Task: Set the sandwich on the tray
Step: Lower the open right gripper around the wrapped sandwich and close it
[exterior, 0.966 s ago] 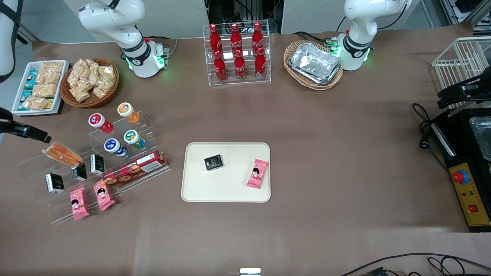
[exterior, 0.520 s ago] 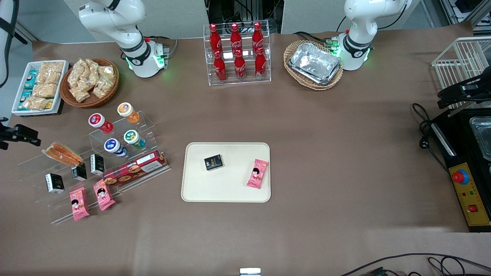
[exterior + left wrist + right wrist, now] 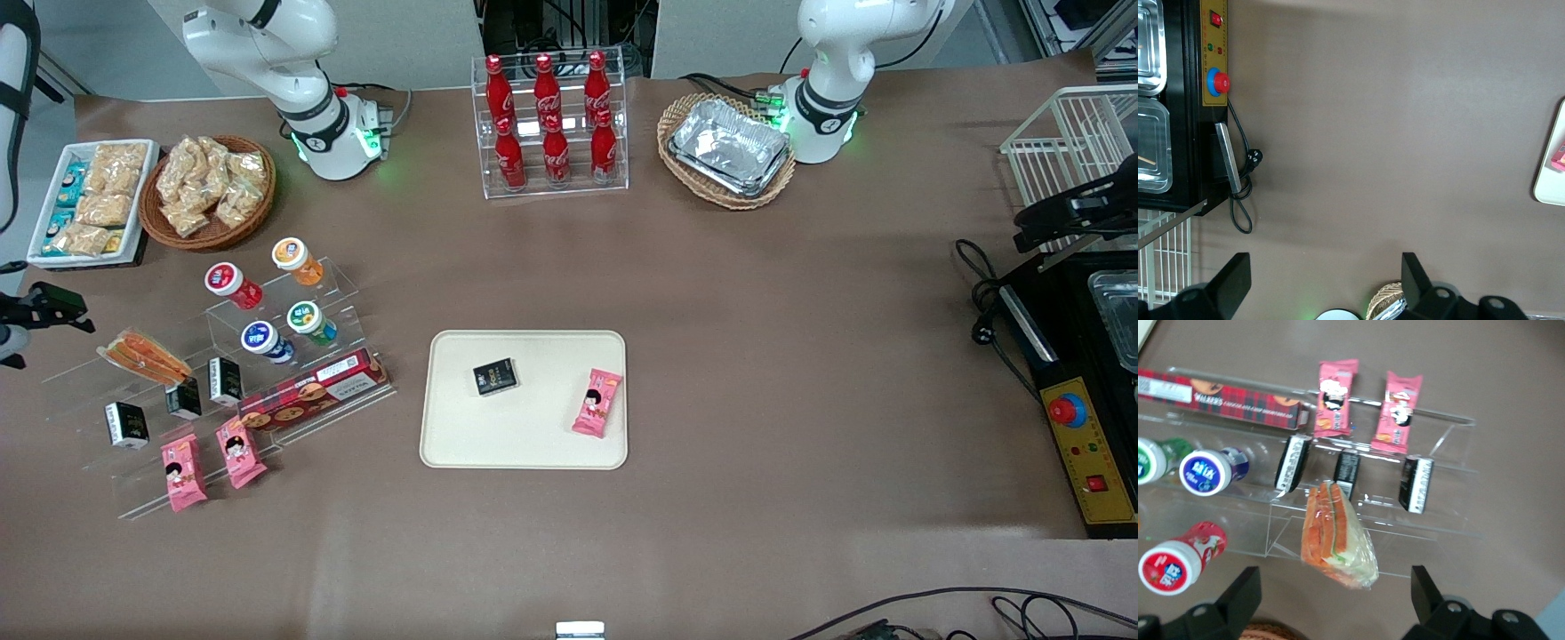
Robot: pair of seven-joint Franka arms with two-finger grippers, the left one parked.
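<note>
The gripper hangs above the clear stepped display rack at the working arm's end of the table, fingers spread wide apart and holding nothing. The sandwich lies on an upper step of that rack, directly under the gap between the fingers and not touching them. One step nearer the front camera stand three small black cartons, and nearer again lie two pink snack packets beside the long red biscuit box. Capped bottles lie on the rack beside the sandwich. The tray sits mid-table, well apart from the rack, carrying one black carton and one pink packet.
</note>
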